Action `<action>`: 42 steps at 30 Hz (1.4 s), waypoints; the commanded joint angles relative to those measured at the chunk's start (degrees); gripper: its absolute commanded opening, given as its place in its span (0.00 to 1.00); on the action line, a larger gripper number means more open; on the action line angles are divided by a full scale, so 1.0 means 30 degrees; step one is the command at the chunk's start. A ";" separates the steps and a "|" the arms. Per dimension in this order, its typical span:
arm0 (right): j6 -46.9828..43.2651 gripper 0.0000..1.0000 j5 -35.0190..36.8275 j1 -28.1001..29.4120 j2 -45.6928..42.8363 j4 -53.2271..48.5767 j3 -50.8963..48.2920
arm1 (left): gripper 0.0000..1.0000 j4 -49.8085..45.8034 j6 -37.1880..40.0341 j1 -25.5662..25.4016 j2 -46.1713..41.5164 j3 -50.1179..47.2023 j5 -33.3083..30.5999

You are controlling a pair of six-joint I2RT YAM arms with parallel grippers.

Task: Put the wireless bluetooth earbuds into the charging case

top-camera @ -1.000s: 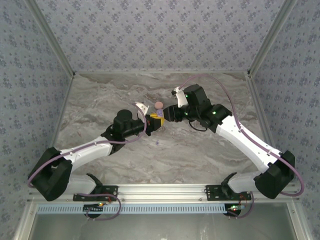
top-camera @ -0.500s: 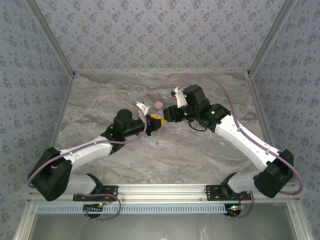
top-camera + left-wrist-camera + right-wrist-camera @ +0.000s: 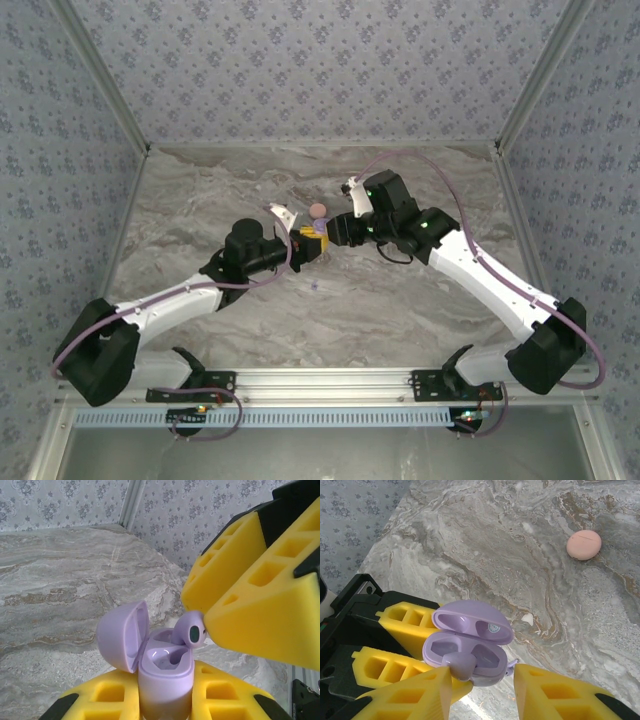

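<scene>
The left claw (image 3: 165, 702) was clenched on the lower body of the lilac charging case (image 3: 165, 672). The case stood upright between that claw's yellow fingers, with its lid (image 3: 121, 636) tipped open to one side. The right claw (image 3: 482, 674) reached in from above and had its fingers apart, with one earbud (image 3: 460, 663) by one fingertip. The bud sat just over the case socket nearest that claw, touching or almost touching the rim; whether it had begun to seat could not be told. A salmon-pink disc (image 3: 583, 544) lay on the table (image 3: 530, 540), well beyond the right claw. The earbud looked very light, hard and glossy, so it would likely slip or twist if squeezed off-centre. The safest hold seemed to be across its rounded head, leaving the stem free to enter the socket. The case, small and smooth, seemed best held low on its body, clear of the hinge and lid.
</scene>
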 commanded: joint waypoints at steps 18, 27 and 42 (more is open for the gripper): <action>-0.0233 0.40 0.2352 -0.0060 0.0151 -0.1323 0.0530 | 0.19 0.0769 0.0605 -0.0174 -0.0959 0.0275 0.0473; -0.0167 0.41 0.2134 -0.0163 0.0351 -0.1313 0.0684 | 0.19 0.0799 0.0573 -0.0165 -0.1003 0.0332 0.1045; 0.0038 0.42 0.2926 -0.0421 0.0650 -0.2306 0.0170 | 0.19 -0.0747 0.1614 -0.0176 -0.1949 0.0086 -0.0940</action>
